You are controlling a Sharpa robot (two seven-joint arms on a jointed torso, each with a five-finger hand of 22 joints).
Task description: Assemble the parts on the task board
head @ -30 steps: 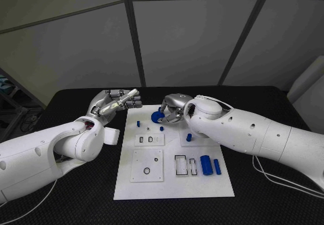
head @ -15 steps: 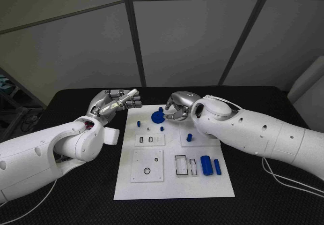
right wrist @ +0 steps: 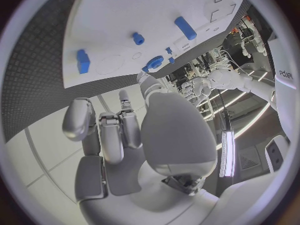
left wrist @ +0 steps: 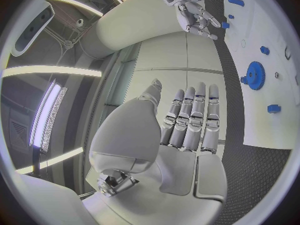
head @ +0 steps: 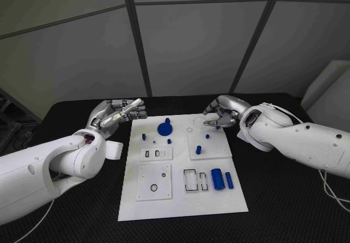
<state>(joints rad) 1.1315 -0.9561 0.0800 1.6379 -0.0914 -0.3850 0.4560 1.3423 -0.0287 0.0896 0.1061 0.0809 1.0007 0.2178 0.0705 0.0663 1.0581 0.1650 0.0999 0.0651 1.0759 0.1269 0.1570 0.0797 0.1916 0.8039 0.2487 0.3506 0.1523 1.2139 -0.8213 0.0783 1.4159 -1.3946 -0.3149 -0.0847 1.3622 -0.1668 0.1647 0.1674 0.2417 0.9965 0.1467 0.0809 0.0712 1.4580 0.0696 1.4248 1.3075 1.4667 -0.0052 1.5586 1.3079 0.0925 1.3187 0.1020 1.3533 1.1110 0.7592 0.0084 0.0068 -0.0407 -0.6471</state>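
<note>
Two hands flank task board (head: 182, 202) far end: left hand (head: 117, 114) open, empty; right hand (head: 222, 112) curled, empty; blue gear (head: 165, 129) between, untouched.

A black table (head: 87, 212) with a finely textured top stands before a wall of large pale grey panels (head: 193, 48), which are divided by dark upright and slanting seams (head: 138, 50). At the right edge of the head view a white slab-like object (head: 324, 91) stands behind the table, and at the left edge a dark metal frame (head: 11, 124) can be made out, too dim to identify. The left wrist view takes in long glowing strip lights (left wrist: 50, 112) overhead, and the right wrist view shows another bright strip (right wrist: 226, 152) beside a cluttered area of equipment (right wrist: 206, 65) too small to name.
</note>
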